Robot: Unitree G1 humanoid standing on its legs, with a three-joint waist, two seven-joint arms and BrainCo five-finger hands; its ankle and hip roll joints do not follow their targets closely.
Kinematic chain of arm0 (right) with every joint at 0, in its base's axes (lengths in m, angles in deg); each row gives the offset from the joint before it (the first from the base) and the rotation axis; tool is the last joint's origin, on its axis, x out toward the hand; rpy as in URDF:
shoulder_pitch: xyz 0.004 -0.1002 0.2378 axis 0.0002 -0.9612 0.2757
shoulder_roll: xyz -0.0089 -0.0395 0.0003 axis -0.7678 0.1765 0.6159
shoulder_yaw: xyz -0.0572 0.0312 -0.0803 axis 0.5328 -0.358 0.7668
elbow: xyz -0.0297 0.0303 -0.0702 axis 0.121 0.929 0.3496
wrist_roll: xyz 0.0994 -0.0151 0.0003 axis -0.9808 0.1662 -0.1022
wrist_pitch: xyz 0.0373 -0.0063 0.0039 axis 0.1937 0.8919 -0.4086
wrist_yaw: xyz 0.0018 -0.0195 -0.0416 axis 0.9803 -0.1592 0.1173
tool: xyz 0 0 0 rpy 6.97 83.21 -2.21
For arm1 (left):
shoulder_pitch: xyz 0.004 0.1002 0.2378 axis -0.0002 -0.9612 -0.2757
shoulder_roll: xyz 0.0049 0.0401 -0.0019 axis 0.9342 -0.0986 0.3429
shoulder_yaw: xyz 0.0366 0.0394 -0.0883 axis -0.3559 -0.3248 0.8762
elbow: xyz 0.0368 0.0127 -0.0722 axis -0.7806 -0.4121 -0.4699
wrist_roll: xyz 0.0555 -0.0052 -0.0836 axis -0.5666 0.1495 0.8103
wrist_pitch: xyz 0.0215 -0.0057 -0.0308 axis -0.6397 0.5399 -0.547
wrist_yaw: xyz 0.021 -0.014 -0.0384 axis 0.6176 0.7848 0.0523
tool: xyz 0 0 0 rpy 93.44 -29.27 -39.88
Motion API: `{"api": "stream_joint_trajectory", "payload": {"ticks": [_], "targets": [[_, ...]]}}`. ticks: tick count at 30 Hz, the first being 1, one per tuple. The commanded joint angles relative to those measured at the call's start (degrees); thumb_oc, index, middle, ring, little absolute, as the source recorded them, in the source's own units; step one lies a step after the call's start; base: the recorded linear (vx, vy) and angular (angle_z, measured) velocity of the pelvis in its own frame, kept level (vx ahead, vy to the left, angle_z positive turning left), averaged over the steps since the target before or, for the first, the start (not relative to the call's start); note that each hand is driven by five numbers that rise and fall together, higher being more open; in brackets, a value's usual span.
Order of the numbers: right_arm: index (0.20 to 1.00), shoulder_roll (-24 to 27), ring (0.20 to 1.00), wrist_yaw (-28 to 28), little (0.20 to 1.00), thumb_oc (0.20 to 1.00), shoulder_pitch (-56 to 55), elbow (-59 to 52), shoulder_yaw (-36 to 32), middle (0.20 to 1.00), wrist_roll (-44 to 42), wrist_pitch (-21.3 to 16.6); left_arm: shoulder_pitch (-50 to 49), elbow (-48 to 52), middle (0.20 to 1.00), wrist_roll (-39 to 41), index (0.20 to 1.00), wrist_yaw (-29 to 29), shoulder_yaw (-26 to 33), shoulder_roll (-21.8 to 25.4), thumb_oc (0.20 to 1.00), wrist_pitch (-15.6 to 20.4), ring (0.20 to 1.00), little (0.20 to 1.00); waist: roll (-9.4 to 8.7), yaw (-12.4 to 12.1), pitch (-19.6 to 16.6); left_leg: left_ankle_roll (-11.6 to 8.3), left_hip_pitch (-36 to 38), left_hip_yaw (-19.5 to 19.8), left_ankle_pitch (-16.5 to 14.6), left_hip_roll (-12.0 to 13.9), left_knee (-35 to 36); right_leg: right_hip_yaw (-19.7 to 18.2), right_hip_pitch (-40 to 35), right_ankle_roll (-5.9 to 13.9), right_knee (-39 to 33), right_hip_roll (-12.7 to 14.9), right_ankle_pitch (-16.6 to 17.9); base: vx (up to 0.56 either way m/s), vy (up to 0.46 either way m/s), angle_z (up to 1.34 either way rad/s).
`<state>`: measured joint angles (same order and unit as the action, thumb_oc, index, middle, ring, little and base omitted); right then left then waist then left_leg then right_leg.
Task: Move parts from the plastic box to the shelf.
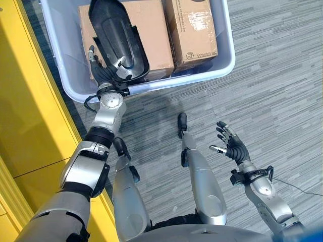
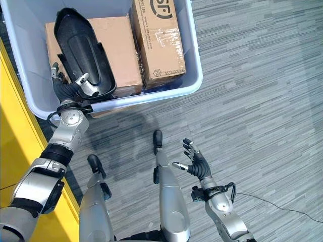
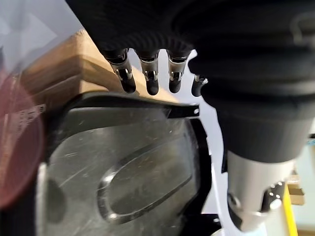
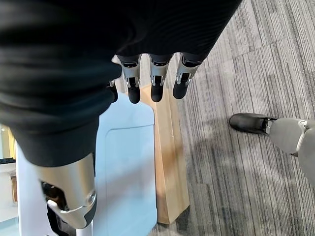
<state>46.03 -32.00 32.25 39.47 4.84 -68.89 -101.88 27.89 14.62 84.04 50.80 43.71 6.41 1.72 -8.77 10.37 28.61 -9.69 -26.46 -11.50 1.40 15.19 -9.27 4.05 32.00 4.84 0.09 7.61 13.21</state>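
Black moulded plastic part (image 1: 117,43), in the plastic box (image 1: 222,60) atop a cardboard carton (image 1: 151,30).
Judged light, stiff, smooth; left hand (image 1: 103,70) fingers spread at its near rim; right hand (image 1: 234,146) fingers spread, empty.

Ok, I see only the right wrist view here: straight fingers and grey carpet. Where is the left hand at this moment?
Observer: The left hand is inside the plastic box. It is open at the lower edge of the black part, thumb on the inner face.
Operator: What else lies in that box?
Observer: Two cardboard boxes, side by side. The black part leans over the one on the robot's left.
Operator: Is my right hand close to the box?
Observer: No. The right hand hangs open over the carpet, well apart from the box.
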Motion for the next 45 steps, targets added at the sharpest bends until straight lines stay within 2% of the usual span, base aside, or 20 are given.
{"api": "stream_joint_trajectory", "payload": {"ticks": [1, 17, 36, 45], "targets": [[1.000, 4.4, 1.000, 0.4, 1.000, 1.000, -3.5, -3.8, -0.6, 1.000, -1.6, -1.9, 2.4, -4.7, 1.000, -0.4, 1.000, 0.9, 1.0, 2.5, 1.000, 0.9, 1.000, 1.000, -0.02, 0.7, -2.9, 0.74, -4.6, 5.7, 0.7, 1.3, -4.4, -3.7, -1.4, 5.60, 10.7, 3.0, -11.4, 0.00, 0.000, 0.00], [1.000, 5.2, 1.000, -0.2, 1.000, 1.000, -3.4, -4.0, 0.3, 1.000, -2.1, -1.0, 5.4, -13.7, 1.000, 10.3, 1.000, 3.1, 4.1, 0.6, 1.000, 0.3, 1.000, 1.000, -0.05, 1.1, -2.6, 0.74, -5.9, 6.6, 0.6, 1.3, -5.0, -4.1, -0.7, 5.45, 10.7, 2.6, -11.3, 0.00, 0.000, 0.00], [1.000, 6.1, 1.000, 0.0, 1.000, 1.000, -3.3, -4.2, 0.6, 1.000, -2.6, -0.9, 6.2, -14.1, 1.000, 10.7, 1.000, 3.5, 3.5, 0.0, 1.000, 0.0, 1.000, 1.000, -0.45, 1.2, -1.9, 0.94, -6.6, 6.8, 0.4, 1.1, -5.5, -4.3, -0.4, 5.29, 10.8, 2.5, -11.3, 0.00, 0.000, 0.00], [1.000, 6.3, 1.000, -0.2, 1.000, 1.000, -3.1, -4.2, 0.6, 1.000, -2.6, -0.9, 5.9, -12.1, 1.000, 11.6, 1.000, 2.7, 3.8, -1.0, 1.000, 1.0, 1.000, 1.000, -0.26, 1.1, -1.7, 1.12, -7.1, 7.1, 0.2, 1.0, -5.8, -4.4, 0.2, 5.30, 11.3, 2.5, -11.4, 0.00, 0.000, 0.00]]}}
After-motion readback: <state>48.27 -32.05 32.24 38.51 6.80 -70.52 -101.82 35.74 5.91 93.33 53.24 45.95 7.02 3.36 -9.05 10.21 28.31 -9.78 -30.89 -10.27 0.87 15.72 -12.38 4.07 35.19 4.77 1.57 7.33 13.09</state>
